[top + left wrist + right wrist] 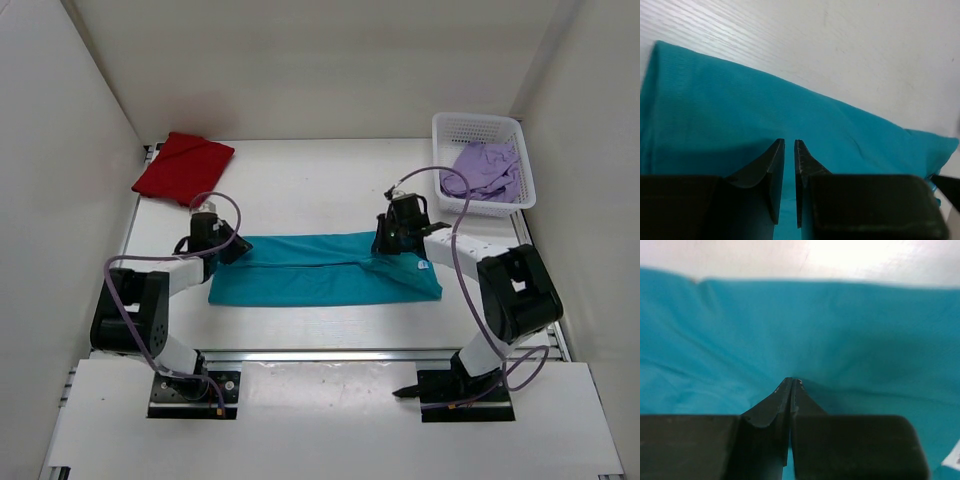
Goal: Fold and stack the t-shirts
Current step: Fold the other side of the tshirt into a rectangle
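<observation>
Caught over a teal t-shirt [320,275], both grippers down on its far fold.
Clamped the right gripper [790,381] tight on a pucker of cloth; showed only a thin slit at the left gripper [789,142], with grip or none impossible to tell. Found the shirt lying as a long band mid-table, the red t-shirt [182,166] far left, the lilac t-shirt [485,168] in the basket [478,120]. Risked, probably, a skewed or slipped fold if gripped on one side only.
</observation>
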Robot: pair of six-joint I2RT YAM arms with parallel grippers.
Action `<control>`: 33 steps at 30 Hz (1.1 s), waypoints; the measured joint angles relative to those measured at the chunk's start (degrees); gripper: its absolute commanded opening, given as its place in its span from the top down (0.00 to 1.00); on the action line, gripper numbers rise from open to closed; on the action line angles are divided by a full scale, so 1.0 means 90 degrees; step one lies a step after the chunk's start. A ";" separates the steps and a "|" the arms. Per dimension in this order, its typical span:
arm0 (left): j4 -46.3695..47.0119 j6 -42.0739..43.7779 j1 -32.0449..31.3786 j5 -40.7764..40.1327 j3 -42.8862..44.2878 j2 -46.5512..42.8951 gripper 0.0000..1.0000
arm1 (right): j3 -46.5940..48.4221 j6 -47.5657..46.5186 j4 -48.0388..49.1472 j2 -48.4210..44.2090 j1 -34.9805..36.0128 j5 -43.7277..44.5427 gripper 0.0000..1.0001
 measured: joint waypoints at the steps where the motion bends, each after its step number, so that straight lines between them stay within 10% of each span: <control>1: 0.0070 -0.0024 0.0124 0.0053 -0.0080 -0.0029 0.76 | -0.0114 0.0000 -0.0010 -0.0063 0.0080 -0.0002 1.00; 10: 0.0668 -0.0563 0.1234 0.0857 -0.1173 -0.0325 0.77 | -0.1474 0.0185 -0.0100 -0.0991 0.1100 -0.0151 1.00; 16: 0.0644 -0.0702 0.0639 0.0583 -0.1239 -0.1171 0.74 | -0.1659 0.0287 -0.0182 -0.1299 0.1382 -0.0219 0.88; 23: 0.0792 -0.0546 -0.0867 0.0090 -0.0374 -0.1355 0.74 | -0.1576 0.0367 0.0197 -0.2186 -0.0350 -0.0449 0.77; 33: 0.1362 -0.0954 -0.0109 0.0491 -0.0503 0.0316 0.76 | -0.1831 0.1127 0.1756 -0.1112 -0.2866 -0.0697 0.68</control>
